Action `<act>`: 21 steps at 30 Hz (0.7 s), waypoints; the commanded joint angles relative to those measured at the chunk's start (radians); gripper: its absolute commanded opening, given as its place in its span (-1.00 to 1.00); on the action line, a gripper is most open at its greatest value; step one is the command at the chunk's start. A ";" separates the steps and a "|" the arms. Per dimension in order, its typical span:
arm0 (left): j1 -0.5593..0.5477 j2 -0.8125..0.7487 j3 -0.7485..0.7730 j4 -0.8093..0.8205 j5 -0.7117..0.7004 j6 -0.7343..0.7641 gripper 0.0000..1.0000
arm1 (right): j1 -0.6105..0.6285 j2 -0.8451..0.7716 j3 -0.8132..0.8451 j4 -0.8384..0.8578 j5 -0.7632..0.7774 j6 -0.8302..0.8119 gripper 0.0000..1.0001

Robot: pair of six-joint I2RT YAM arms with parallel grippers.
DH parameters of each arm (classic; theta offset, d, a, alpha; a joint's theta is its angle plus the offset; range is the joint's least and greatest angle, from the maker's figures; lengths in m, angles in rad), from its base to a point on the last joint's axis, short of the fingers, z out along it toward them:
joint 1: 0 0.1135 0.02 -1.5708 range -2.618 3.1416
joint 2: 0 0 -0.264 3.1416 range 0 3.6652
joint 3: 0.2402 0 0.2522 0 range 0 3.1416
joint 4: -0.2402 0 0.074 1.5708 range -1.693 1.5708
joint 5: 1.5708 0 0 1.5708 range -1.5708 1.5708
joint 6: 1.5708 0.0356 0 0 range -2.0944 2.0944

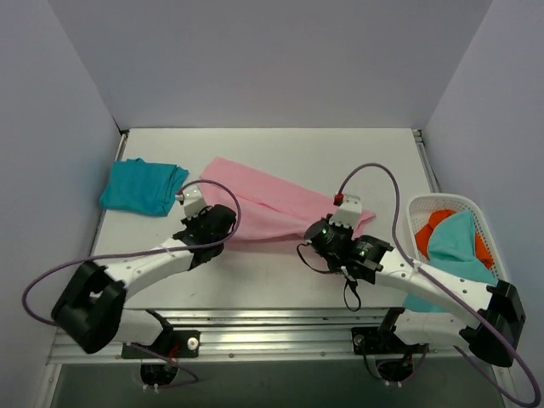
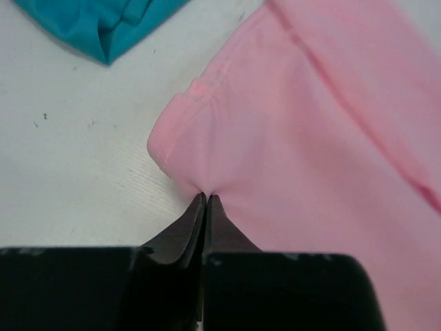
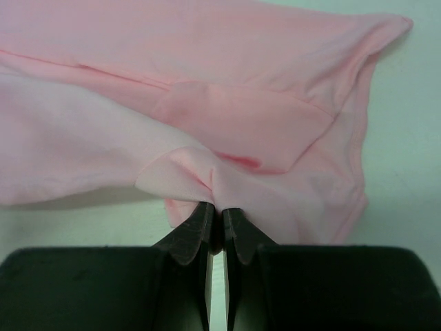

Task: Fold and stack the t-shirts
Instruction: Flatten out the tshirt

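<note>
The pink t-shirt [image 1: 272,208] lies spread in a slanted band across the middle of the white table [image 1: 280,280], running from upper left of centre down toward the right. The left gripper [image 2: 207,200] sits at the shirt's lower left edge. Its jaws are pressed together on a pinch of pink cloth just beside a rounded, stitched hem corner, and the fabric puckers into the tips at lower centre of the left wrist view. The right gripper [image 3: 215,207] is at the shirt's lower right end, jaws likewise clamped on a small bunched fold of pink, with the rest of the garment fanning away toward the top of its wrist view. A folded teal t-shirt [image 1: 143,187] rests at the left of the table, apart from the pink one and up-left of the left gripper. Only its corner shows at the upper left of the left wrist view. At the right edge a white lattice basket [image 1: 442,202] holds a teal garment [image 1: 459,242] and an orange garment [image 1: 429,229], its lower part hidden by the right arm. In the overhead view both grippers' tips are covered by their own housings, so the grips can be made out only in the wrist views.
</note>
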 commanded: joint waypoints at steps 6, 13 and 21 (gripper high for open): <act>-0.177 -0.716 0.257 -0.386 -0.113 0.194 -0.95 | 0.230 -0.199 0.418 -0.257 0.133 -0.137 -1.00; -0.186 -0.758 0.599 -0.498 0.077 0.404 -0.95 | 0.278 -0.232 0.720 -0.200 -0.095 -0.384 -1.00; -0.186 -0.734 0.820 -0.468 0.263 0.513 -0.95 | 0.275 -0.178 1.086 -0.211 -0.183 -0.475 -1.00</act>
